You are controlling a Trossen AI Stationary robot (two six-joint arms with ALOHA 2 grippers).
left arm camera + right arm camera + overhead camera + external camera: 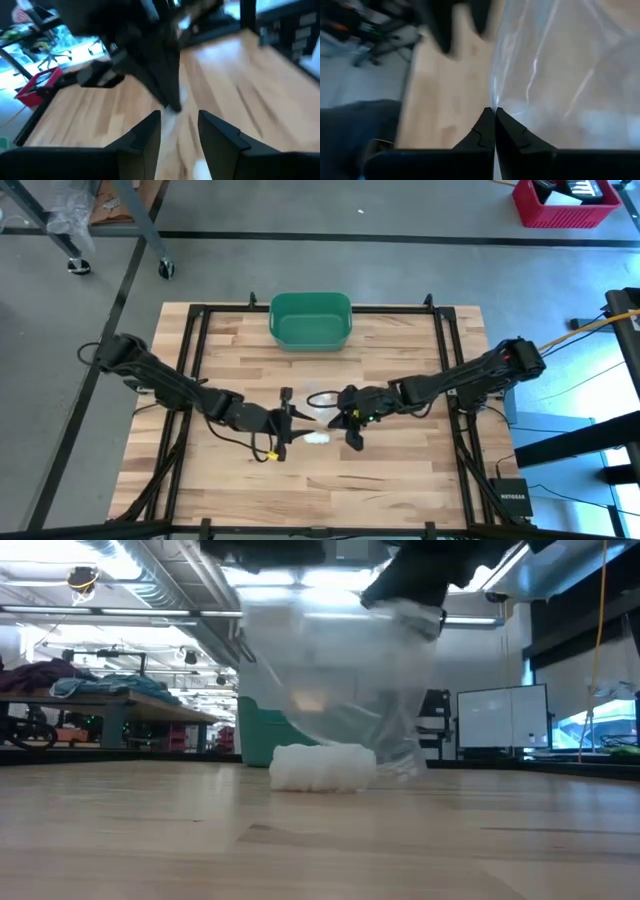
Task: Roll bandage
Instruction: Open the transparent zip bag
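A small white roll of bandage [322,767] lies on the pale wooden tabletop [400,470] near its middle, between the two grippers, so the rolling itself looks largely done. A clear, crinkled plastic bag [340,680] hangs above and just behind the roll, and the roll is not yet inside it. The right gripper [494,112] has its fingers pressed together on the bag's thin edge, holding it up off the table. The left gripper [179,120], just left of the roll, has its fingers spread with nothing between them. A green plastic bin [311,320] sits at the far side, well apart. Bagging or binning the roll seems to be what remains.
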